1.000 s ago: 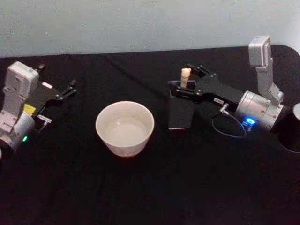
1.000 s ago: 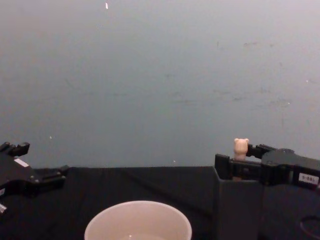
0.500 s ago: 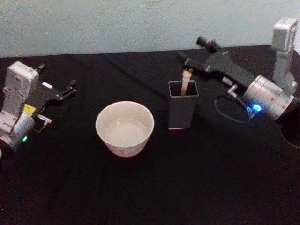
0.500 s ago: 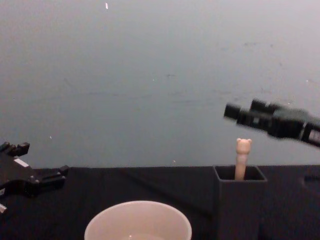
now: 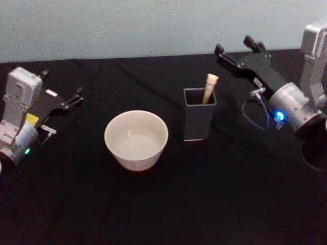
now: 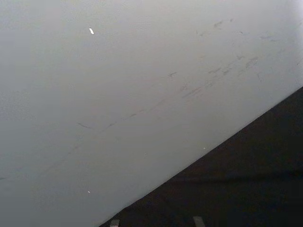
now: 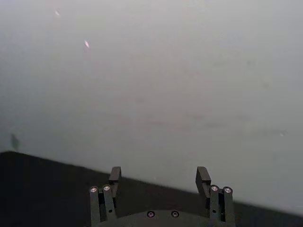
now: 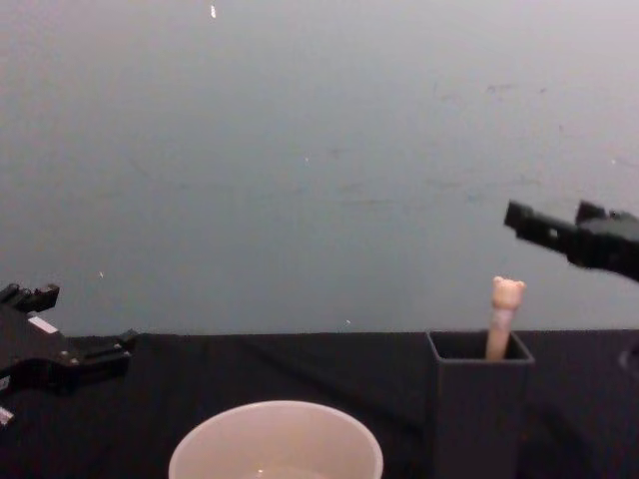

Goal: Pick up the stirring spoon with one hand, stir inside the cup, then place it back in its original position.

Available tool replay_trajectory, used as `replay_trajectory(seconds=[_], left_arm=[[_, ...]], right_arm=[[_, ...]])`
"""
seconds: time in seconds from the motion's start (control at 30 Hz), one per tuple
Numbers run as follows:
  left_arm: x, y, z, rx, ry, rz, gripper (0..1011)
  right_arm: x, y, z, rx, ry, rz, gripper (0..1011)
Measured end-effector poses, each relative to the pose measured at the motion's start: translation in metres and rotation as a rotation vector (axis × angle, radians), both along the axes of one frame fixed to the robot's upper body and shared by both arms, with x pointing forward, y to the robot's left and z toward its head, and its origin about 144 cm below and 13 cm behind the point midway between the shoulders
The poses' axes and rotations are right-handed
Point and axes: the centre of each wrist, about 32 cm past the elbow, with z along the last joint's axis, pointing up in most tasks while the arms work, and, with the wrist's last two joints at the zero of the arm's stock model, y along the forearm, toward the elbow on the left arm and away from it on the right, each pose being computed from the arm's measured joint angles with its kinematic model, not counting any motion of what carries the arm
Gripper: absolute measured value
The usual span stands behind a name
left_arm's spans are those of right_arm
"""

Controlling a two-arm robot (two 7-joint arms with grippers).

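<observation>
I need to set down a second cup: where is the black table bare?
Bare: the near black cloth before the round cream-white cup and dark grey square holder. The gap between those two is narrow.

the right arm's black two-fingered gripper (image 5: 239, 46) hangs raised in the air at about two o'clock in the head view, its silver wrist with a blue light trailing toward three o'clock, fingers spread apart and holding nothing. the left arm's black gripper (image 5: 76, 96) sits low at nine o'clock, pointing toward two o'clock, its fingers spread too, grey wrist behind it.
</observation>
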Motion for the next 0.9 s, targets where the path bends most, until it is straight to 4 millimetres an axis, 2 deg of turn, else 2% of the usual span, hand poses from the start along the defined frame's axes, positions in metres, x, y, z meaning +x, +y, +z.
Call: replay_trajectory(seconds=[0.4, 0.9], left_arm=[[0.0, 0.0, 0.0, 0.0, 0.0, 0.0, 1001], [0.0, 0.0, 0.0, 0.0, 0.0, 0.0, 1001]], right_arm=[[-0.015, 0.001, -0.028, -0.059, 0.128, -0.035, 1000], [-0.023, 0.004, -0.034, -0.077, 0.172, -0.01, 1000]])
